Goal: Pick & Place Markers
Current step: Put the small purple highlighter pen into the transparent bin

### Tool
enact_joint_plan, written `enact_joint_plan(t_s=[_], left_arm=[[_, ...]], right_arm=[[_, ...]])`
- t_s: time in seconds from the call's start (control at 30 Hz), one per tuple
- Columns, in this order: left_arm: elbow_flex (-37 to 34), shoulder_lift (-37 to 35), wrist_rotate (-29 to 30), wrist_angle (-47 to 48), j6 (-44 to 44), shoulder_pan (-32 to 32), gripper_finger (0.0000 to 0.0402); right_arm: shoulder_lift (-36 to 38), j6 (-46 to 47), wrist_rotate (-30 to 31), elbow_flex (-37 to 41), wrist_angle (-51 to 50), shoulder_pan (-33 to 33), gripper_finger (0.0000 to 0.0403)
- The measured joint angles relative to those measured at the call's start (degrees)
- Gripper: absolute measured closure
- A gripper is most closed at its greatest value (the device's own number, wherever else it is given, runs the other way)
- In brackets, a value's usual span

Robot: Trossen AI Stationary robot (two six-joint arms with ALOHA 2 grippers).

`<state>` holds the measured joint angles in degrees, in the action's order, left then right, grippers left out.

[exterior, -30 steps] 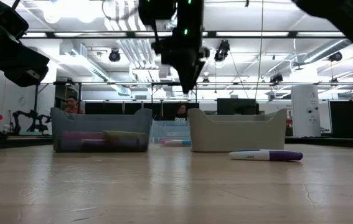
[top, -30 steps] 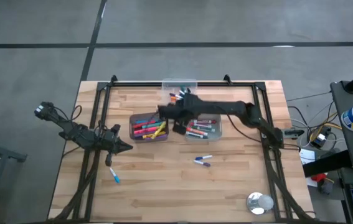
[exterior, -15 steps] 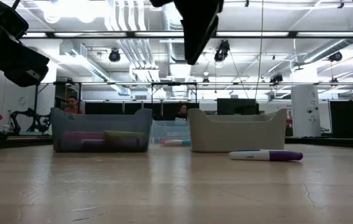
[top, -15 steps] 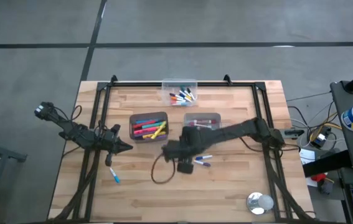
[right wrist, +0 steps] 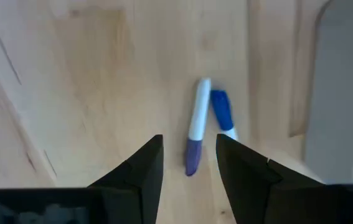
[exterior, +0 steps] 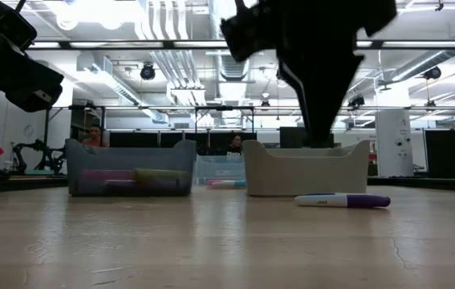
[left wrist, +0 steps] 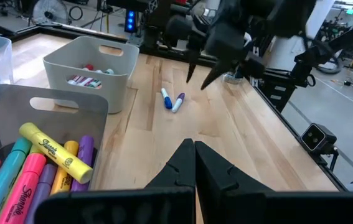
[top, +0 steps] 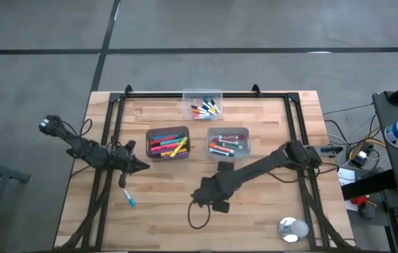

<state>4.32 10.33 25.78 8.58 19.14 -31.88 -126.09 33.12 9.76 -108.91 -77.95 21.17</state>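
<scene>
Two loose markers lie side by side on the wood: a white one with a purple cap and a blue one. My right gripper is open and hangs above them, pointing down, clear of both. In the high view the right arm covers them. Another blue marker lies on the table near my left gripper, which is shut and waits at the left. More markers fill the dark grey bin, the light bin and the clear bin.
The three bins stand in the table's far half. A silver round object sits at the near right corner. Black frame rails run along the left, right and far sides. Bare wood lies along the near edge.
My right arm has swung from above the far bins toward the table's near edge and come down, so its gripper now hangs over the two loose markers. The left arm has kept still.
</scene>
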Motion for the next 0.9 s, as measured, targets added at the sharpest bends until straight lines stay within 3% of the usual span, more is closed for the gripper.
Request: enact_joint_plan(t_s=[0.3,0.7,0.9], left_arm=[[0.00,0.01,0.02,0.00,-0.02,-0.01,0.0401],[0.00,0.01,0.02,0.00,-0.06,0.00,0.0401],[0.00,0.00,0.02,0.00,-0.06,-0.02,0.0401]], right_arm=[[0.14,2.81,-3.36,9.38,3.58,-0.04,0.0274],[1.00,-0.60,-3.82,12.62,8.40,-0.61,0.0295],[6.24,-1.09,-3.58,15.22,12.13,-1.31,0.0308]])
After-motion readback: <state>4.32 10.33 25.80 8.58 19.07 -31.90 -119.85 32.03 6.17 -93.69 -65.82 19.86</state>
